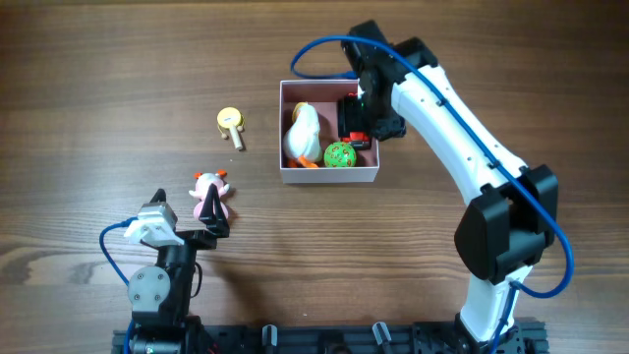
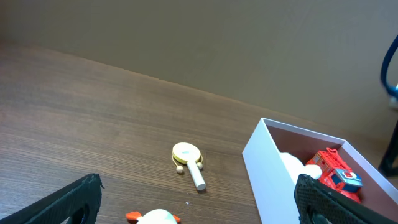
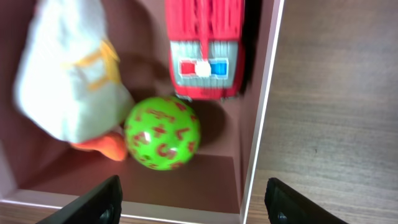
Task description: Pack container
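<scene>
Overhead: my right gripper (image 1: 362,118) hangs open and empty over the container (image 1: 329,178), at 1 o'clock from table centre. The pink toy (image 1: 209,195) and rattle (image 1: 232,125) lie outside.
Left wrist: my left gripper (image 2: 199,205) is open and empty.
Right wrist: duck (image 3: 62,74), ball (image 3: 163,132) and truck (image 3: 205,50) are packed. I judge two toys remain.

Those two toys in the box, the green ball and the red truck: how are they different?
The green ball is round with red markings; the red truck is boxy with a white, red and blue panel. The ball lies next to the white plush toy; the truck sits close to the container's side wall. Both rest inside the container.
</scene>
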### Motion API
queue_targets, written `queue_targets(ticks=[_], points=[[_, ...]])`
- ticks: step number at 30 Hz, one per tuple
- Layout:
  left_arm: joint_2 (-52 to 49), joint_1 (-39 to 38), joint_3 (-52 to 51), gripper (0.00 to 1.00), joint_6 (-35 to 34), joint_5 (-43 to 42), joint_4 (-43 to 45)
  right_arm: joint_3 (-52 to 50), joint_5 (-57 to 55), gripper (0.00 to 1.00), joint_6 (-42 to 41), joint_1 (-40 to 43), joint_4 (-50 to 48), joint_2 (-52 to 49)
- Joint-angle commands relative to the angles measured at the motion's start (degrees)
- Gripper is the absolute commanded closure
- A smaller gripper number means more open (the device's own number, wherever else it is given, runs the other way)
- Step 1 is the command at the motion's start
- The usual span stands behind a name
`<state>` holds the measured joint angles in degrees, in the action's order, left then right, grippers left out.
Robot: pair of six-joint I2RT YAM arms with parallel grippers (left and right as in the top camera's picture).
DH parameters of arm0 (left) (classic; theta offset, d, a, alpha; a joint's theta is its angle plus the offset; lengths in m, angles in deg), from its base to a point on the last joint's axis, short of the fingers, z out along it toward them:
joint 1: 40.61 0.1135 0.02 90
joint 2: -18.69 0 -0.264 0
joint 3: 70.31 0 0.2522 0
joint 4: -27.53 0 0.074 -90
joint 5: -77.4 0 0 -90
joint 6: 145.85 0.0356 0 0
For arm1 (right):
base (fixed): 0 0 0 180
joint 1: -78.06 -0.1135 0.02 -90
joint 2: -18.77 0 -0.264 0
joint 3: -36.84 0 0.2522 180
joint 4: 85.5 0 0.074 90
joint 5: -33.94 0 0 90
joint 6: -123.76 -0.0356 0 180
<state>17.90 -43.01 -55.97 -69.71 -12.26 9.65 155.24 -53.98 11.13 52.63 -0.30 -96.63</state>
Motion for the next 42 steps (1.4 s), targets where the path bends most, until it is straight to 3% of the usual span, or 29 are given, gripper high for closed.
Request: queue_targets(ticks=[1,3,5,18,23,30,42], points=[[0.4,0.3,-0.3,0.00,-0.3,0.2,0.0,5.6,-2.5,0.22,-0.9,3.4,1.4,1.7],[0.4,0.3,-0.3,0.00,-0.3,0.2,0.0,7.0,-2.5,0.19,-1.6,6.4,1.9,3.0],[0.4,0.3,-0.3,0.00,-0.3,0.2,0.0,7.1,-2.8,0.01,-1.8,9.7,1.9,4.1],[0.4,0.3,-0.3,0.00,-0.3,0.2,0.0,6.4,-7.4,0.00,-3.0,33.9,1.2,4.2],[0.4,0.3,-0.3,0.00,-0.3,0.1,0.0,5.2,-9.1,0.00,-2.9,39.2,-0.8,4.1],[0.4,0.3,-0.3,0.00,-0.3,0.2,0.0,0.4,-14.3,0.00,-2.9,43.3,-3.2,3.7],[0.4,0.3,-0.3,0.00,-0.3,0.2,0.0,-4.8,-14.1,0.00,-3.0,43.5,-10.0,3.7]])
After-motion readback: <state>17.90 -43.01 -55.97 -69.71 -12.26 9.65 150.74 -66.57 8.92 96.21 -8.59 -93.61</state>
